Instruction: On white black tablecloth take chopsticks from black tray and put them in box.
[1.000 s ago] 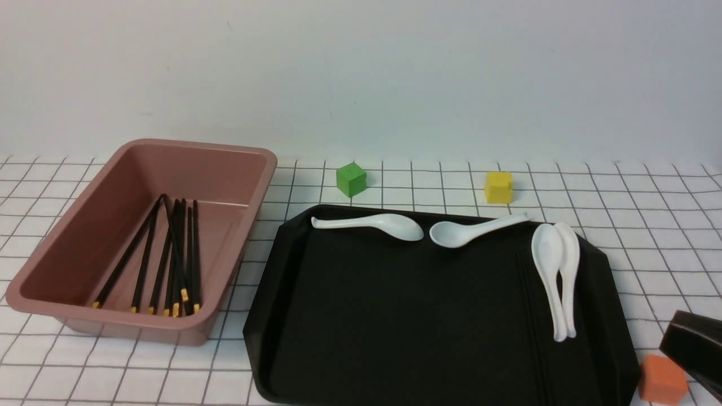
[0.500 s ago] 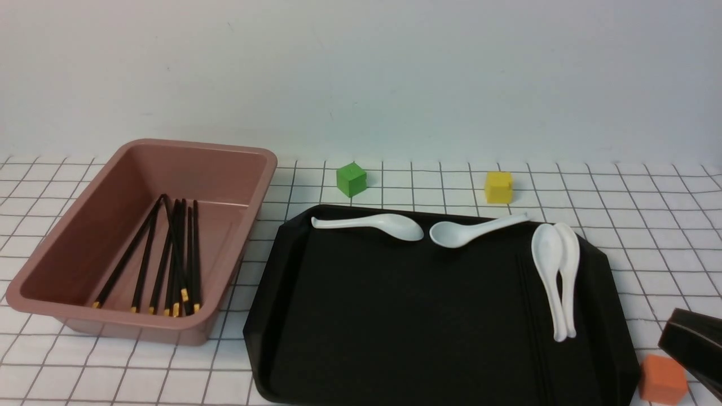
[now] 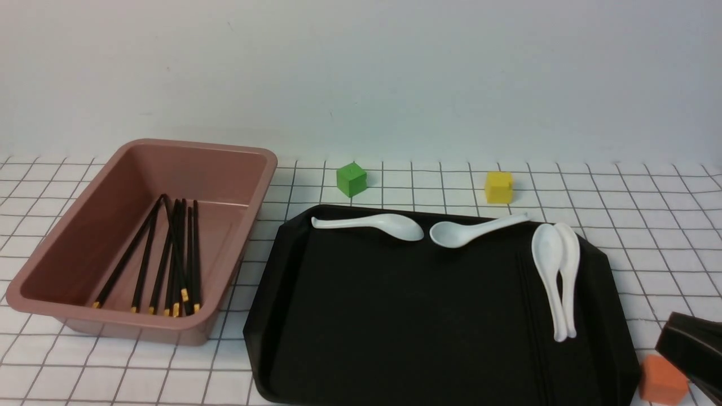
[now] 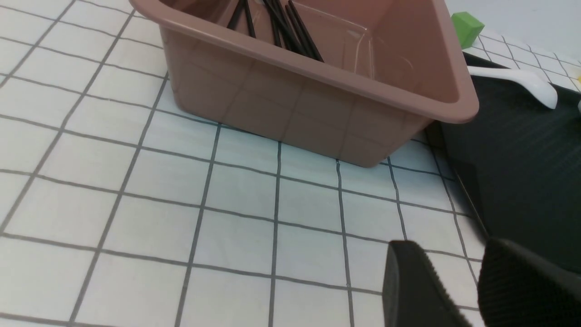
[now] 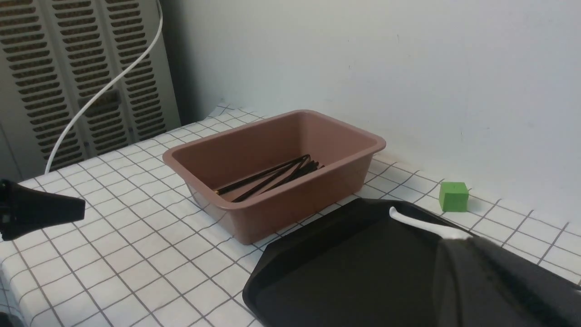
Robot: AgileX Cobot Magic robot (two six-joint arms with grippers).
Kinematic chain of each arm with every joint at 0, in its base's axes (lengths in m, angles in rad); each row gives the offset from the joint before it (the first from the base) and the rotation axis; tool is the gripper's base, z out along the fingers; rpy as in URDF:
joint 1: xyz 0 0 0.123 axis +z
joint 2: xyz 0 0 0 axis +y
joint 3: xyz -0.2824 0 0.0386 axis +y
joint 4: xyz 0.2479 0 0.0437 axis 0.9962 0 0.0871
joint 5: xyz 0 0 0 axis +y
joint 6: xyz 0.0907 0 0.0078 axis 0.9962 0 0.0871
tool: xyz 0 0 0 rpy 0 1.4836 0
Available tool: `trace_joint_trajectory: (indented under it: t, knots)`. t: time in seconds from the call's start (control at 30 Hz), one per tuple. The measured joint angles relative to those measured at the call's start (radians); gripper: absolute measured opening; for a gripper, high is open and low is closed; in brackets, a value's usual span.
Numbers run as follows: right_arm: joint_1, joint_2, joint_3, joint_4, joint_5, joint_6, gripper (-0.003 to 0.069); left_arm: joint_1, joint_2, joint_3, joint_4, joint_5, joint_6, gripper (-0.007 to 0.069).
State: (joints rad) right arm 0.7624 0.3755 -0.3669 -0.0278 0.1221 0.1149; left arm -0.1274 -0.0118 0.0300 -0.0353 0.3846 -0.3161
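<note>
The pinkish-brown box (image 3: pixel 73 248) stands at the left on the tablecloth (image 3: pixel 648 237), with several black chopsticks (image 3: pixel 172 259) lying in it, gold bands toward me. They also show in the right wrist view (image 5: pixel 268 177) and the left wrist view (image 4: pixel 281 27). The black tray (image 3: pixel 395 316) lies in the middle; faint thin lines (image 3: pixel 530 316) on it beside the paired spoons may be chopsticks, I cannot tell. My left gripper (image 4: pixel 454 272) is open and empty, well above the cloth in front of the box and the tray. My right gripper (image 5: pixel 481 281) looks shut and empty, well above the table.
Several white spoons (image 3: pixel 383 224) lie along the tray's far and right sides. A green cube (image 3: pixel 351 179) and a yellow cube (image 3: pixel 498 187) sit behind the tray. An orange cube (image 3: pixel 663 379) sits well below my right gripper. A wall runs along the back.
My right gripper is still in the lower right corner of the front view. Nothing else has moved.
</note>
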Motion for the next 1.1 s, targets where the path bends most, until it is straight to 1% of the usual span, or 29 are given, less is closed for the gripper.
trace_joint_trajectory:
  t: [0.17, 0.3, 0.4, 0.5, 0.53, 0.57, 0.6, 0.67, 0.7, 0.73, 0.77, 0.83, 0.93, 1.1]
  knots:
    - [-0.011, -0.065, 0.066, -0.003, -0.013, -0.001, 0.0029, 0.0, 0.0, 0.0, 0.0, 0.0, 0.0, 0.0239]
    - [-0.095, -0.117, 0.143, -0.003, -0.042, -0.002, 0.0033, 0.0, 0.0, 0.0, 0.0, 0.0, 0.0, 0.0239]
    - [-0.238, -0.181, 0.229, -0.003, -0.056, -0.002, 0.0034, 0.0, 0.0, 0.0, 0.0, 0.0, 0.0, 0.0238]
    - [-0.412, -0.247, 0.315, 0.0, -0.057, -0.002, 0.0038, 0.0, 0.0, 0.0, 0.0, 0.0, 0.0, 0.0238]
    - [-0.455, -0.263, 0.334, 0.0, -0.057, -0.002, 0.004, 0.0, 0.0, 0.0, 0.0, 0.0, 0.0, 0.0238]
    - [-0.477, -0.267, 0.344, 0.0, -0.057, -0.002, 0.0041, 0.0, 0.0, 0.0, 0.0, 0.0, 0.0, 0.0238]
    - [-0.558, -0.299, 0.374, 0.001, -0.052, -0.002, 0.0042, 0.0, 0.0, 0.0, 0.0, 0.0, 0.0, 0.0238]
    - [-0.641, -0.331, 0.391, 0.002, -0.037, -0.002, 0.0043, 0.0, 0.0, 0.0, 0.0, 0.0, 0.0, 0.0238]
    - [-0.647, -0.337, 0.391, 0.002, -0.034, -0.002, 0.0044, 0.0, 0.0, 0.0, 0.0, 0.0, 0.0, 0.0238]
    - [-0.696, -0.359, 0.391, 0.002, 0.005, -0.002, 0.0045, 0.0, 0.0, 0.0, 0.0, 0.0, 0.0, 0.0238]
    - [-0.696, -0.362, 0.391, 0.002, 0.01, -0.002, 0.0045, 0.0, 0.0, 0.0, 0.0, 0.0, 0.0, 0.0238]
    - [-0.735, -0.382, 0.391, 0.002, 0.101, -0.002, 0.0049, 0.0, 0.0, 0.0, 0.0, 0.0, 0.0, 0.0238]
    - [-0.743, -0.385, 0.391, 0.002, 0.21, -0.002, 0.0053, 0.0, 0.0, 0.0, 0.0, 0.0, 0.0, 0.0238]
    - [-0.743, -0.385, 0.386, 0.002, 0.239, -0.002, 0.0057, 0.0, 0.0, 0.0, 0.0, 0.0, 0.0, 0.0238]
